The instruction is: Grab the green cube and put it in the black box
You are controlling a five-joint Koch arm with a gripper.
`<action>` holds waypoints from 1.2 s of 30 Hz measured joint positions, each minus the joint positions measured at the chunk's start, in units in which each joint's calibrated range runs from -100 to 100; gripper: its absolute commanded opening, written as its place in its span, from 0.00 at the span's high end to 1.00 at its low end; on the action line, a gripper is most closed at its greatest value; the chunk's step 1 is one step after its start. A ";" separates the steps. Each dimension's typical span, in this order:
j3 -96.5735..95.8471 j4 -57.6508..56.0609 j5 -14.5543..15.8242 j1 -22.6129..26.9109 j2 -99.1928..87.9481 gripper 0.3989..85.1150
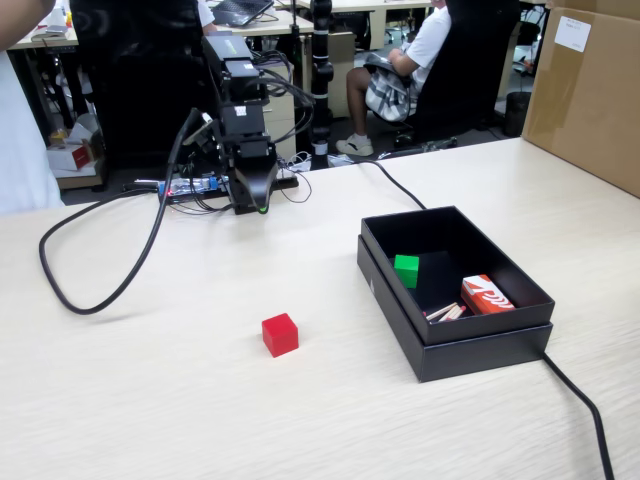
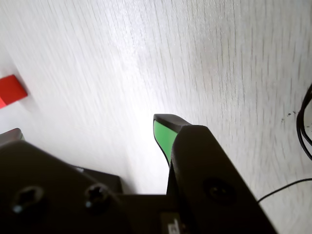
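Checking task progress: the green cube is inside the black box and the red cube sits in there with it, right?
Not quite. The green cube is inside the black box, but the red cube sits on the table outside it, to its left in the fixed view.

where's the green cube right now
In the fixed view the green cube sits inside the black box, against its left wall, left of a red-and-white packet.

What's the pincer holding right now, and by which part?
Nothing. The pincer is over bare table with nothing at its green tip. The small green cube lies inside the shallow matte black box; the small red cube sits untouched on the table.
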 measured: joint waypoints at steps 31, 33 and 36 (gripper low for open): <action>-37.61 49.48 -5.47 -0.34 -1.68 0.41; -37.61 49.48 -5.62 -0.49 -1.68 0.41; -37.61 49.48 -5.62 -0.49 -1.68 0.41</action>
